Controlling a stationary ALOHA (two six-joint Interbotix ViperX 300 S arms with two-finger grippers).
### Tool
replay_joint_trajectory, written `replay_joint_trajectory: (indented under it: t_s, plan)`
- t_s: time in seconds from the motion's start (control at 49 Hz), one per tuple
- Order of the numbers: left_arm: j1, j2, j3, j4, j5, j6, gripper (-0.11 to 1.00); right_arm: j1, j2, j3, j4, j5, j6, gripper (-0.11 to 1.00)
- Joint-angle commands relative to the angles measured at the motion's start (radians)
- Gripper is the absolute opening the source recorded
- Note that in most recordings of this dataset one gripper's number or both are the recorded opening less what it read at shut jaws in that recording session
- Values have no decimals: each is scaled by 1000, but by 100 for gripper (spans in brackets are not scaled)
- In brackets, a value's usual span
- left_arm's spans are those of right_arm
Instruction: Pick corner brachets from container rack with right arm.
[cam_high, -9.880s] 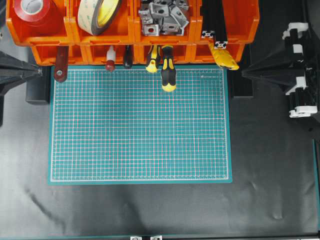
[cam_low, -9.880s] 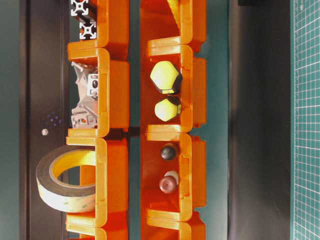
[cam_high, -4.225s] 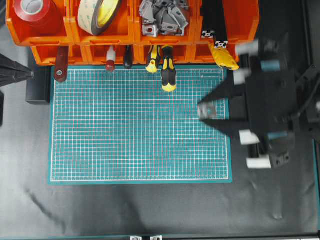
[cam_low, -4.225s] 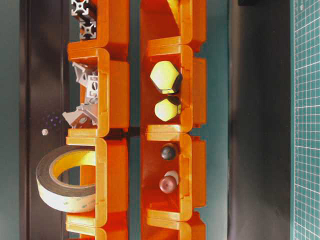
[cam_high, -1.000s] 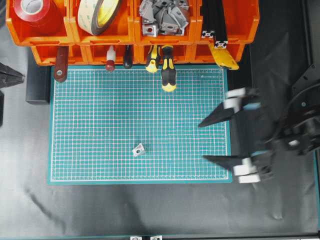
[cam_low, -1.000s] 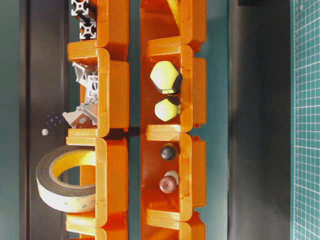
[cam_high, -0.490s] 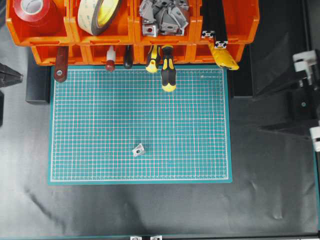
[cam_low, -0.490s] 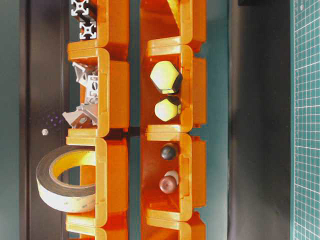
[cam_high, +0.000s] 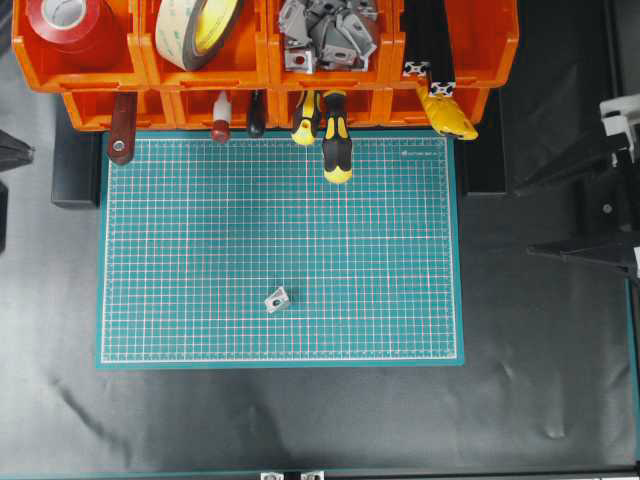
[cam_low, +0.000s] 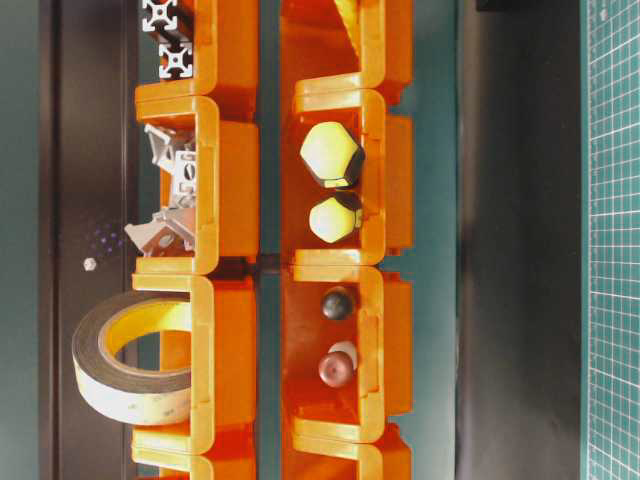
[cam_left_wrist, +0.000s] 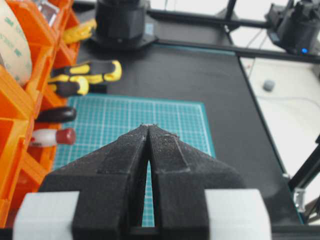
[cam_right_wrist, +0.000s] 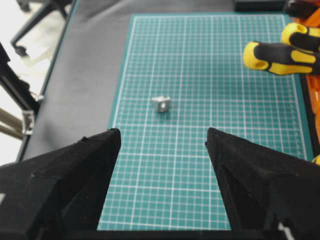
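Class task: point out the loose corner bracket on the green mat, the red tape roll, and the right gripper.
corner bracket (cam_high: 277, 299), overhead view, its top face.
red tape roll (cam_high: 70, 22), overhead view, its red side.
right gripper (cam_right_wrist: 163, 137), right wrist view, between its open fingertips.

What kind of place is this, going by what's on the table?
Probably a workshop or assembly bench set up for robot arms. An orange bin rack holds tape, screwdrivers and metal corner brackets, a green cutting mat covers the middle, and one bracket lies on it.
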Motion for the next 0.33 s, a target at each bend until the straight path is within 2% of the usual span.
replay_joint_trajectory:
  t_s: [0.0, 0.306]
  plan:
    - [-2, -5, -14, 5, -9, -3, 0, 3, 2, -6, -3, 6, -3, 68]
    - [-2, -14, 3, 5, -11, -2, 0, 2, -15, 9, -20, 6, -6, 68]
